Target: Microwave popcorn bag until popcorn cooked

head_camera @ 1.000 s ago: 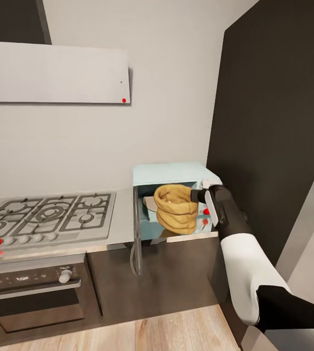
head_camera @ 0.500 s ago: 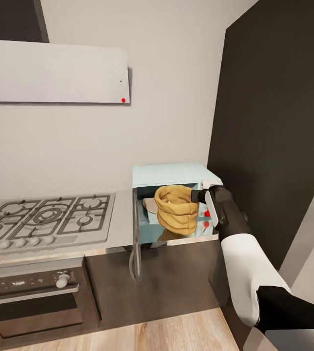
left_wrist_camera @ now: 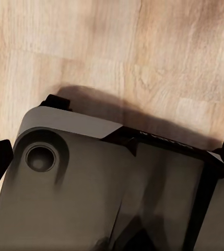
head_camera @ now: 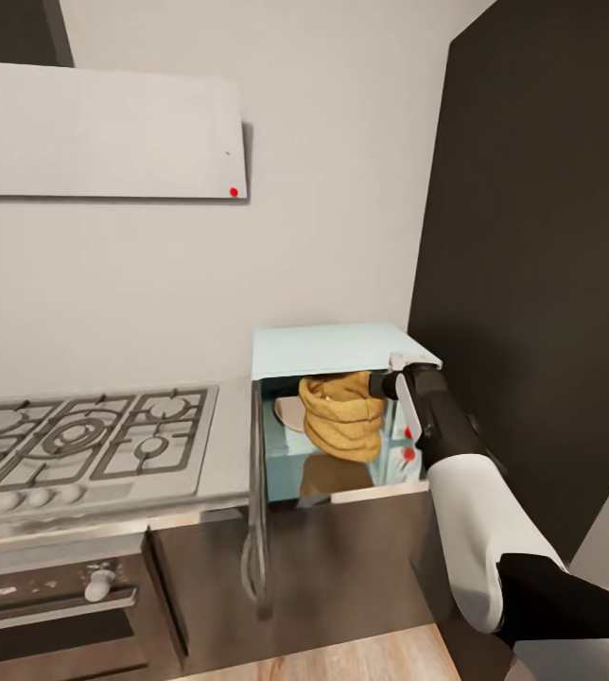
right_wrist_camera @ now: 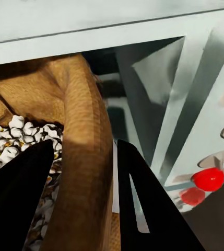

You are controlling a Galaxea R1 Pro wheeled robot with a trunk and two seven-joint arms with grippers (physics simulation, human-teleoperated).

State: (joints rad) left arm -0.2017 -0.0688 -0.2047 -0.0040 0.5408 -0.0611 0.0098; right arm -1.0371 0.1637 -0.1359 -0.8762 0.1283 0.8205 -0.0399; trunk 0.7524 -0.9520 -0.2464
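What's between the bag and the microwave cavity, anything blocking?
Nothing visible. The door is swung open to the left, and the bag, held at its rim by the right gripper, sits at the microwave opening.

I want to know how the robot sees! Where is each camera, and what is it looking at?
Head view: up on the head, looking down at the microwave and hob; the right arm shows.
Left wrist view: on the left arm, looking down at the wood floor and the robot's grey base.
Right wrist view: by the right claw, gripping the popcorn bag.
Head and right wrist views share the bag and microwave.
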